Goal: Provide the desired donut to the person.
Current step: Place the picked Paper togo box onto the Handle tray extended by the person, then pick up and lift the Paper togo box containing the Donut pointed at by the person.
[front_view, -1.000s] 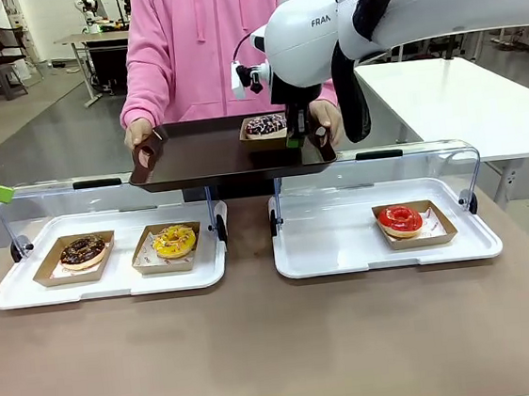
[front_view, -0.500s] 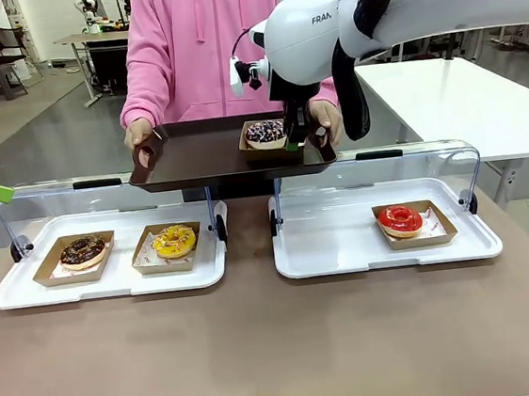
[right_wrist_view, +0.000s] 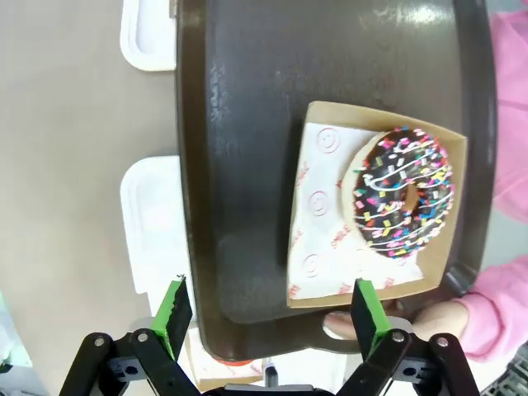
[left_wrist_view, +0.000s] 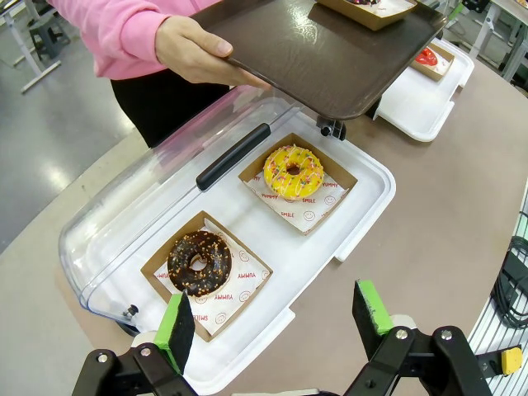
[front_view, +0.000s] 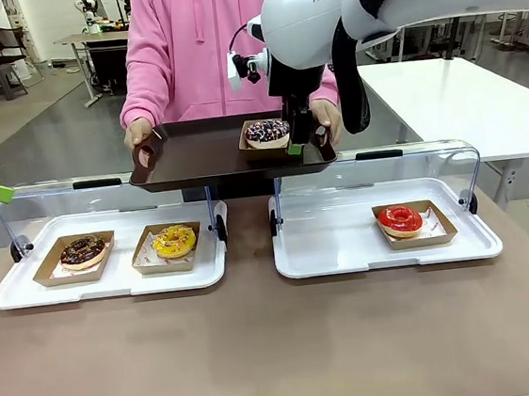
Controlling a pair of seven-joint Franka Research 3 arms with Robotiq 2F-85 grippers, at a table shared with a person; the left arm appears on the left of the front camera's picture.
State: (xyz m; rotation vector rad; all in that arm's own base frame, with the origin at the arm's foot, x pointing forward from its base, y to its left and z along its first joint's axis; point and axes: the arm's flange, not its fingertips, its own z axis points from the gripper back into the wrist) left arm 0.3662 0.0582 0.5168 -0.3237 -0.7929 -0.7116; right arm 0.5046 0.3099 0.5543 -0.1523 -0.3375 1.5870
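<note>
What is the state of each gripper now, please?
Left gripper: open, holding nothing.
Right gripper: open, holding nothing, over the dark brown plastic tray bearing the chocolate-glazed donut with coloured sprinkles.

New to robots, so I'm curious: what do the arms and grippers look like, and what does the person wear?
The right arm is white, with dark lettering and a black cable sleeve. The left gripper and right gripper are black, two-fingered, with green pads. The person wears a pink sweatshirt.

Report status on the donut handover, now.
Right gripper open, just beside sprinkled donut. Left gripper open, near left display tray. Donut sits in its carton on brown tray the person holds. Nothing in the way.
</note>
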